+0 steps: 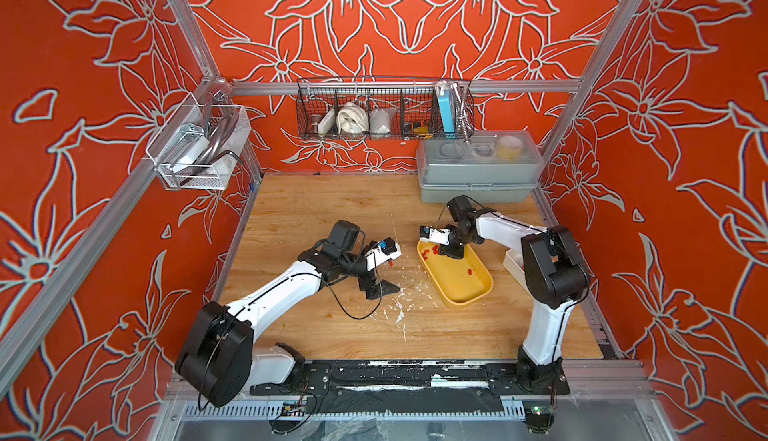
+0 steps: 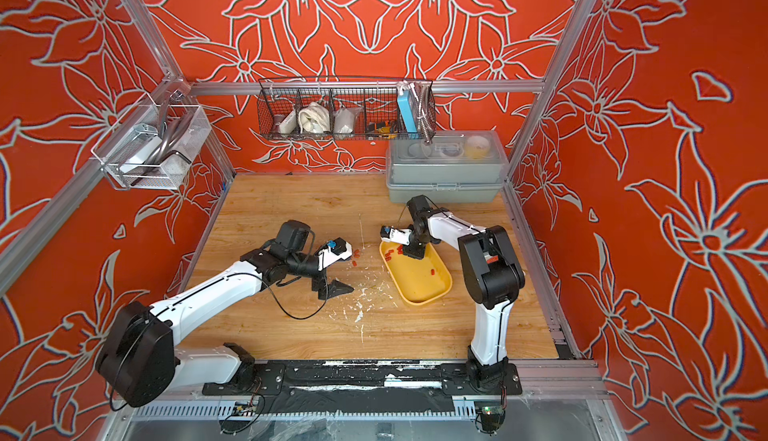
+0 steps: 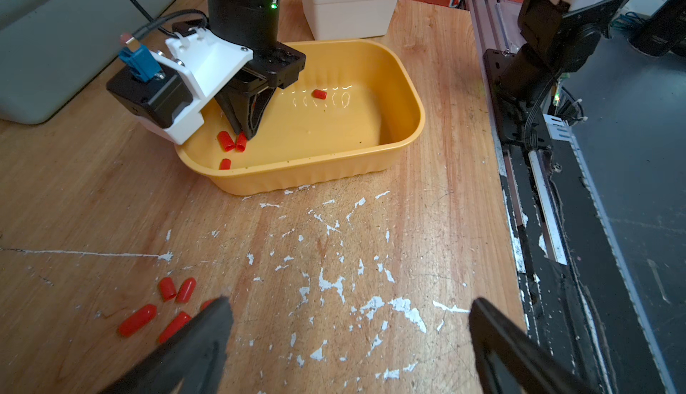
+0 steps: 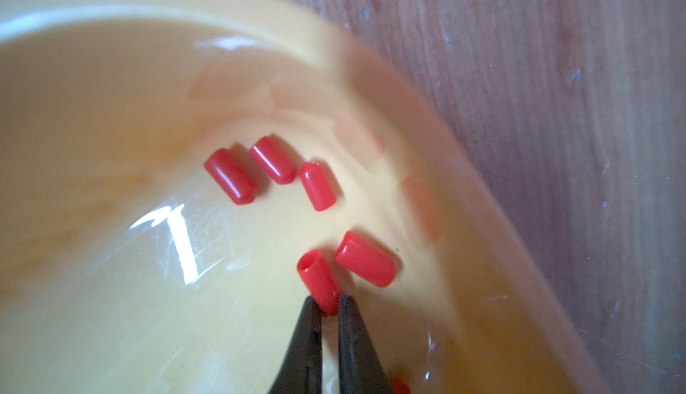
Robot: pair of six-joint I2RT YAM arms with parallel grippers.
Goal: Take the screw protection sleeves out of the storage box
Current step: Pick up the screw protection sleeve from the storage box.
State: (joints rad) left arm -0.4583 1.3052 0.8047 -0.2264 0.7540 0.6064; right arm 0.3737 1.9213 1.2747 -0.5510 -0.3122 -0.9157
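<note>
Right wrist view: right gripper (image 4: 328, 301), its black jaws almost together, pinches one end of a small red capsule-shaped plastic screw protection sleeve (image 4: 318, 280) inside the shallow yellow plastic storage box (image 4: 111, 113). Four more red sleeves (image 4: 274, 160) lie close by, near the box's curved wall. In both top views the box sits on the wooden table (image 1: 311, 202) at 3 o'clock from its centre. Left gripper (image 3: 350, 301) has its jaws spread wide and holds nothing. Several loose sleeves (image 2: 355, 257) lie on the table at 9 o'clock from the box.
</note>
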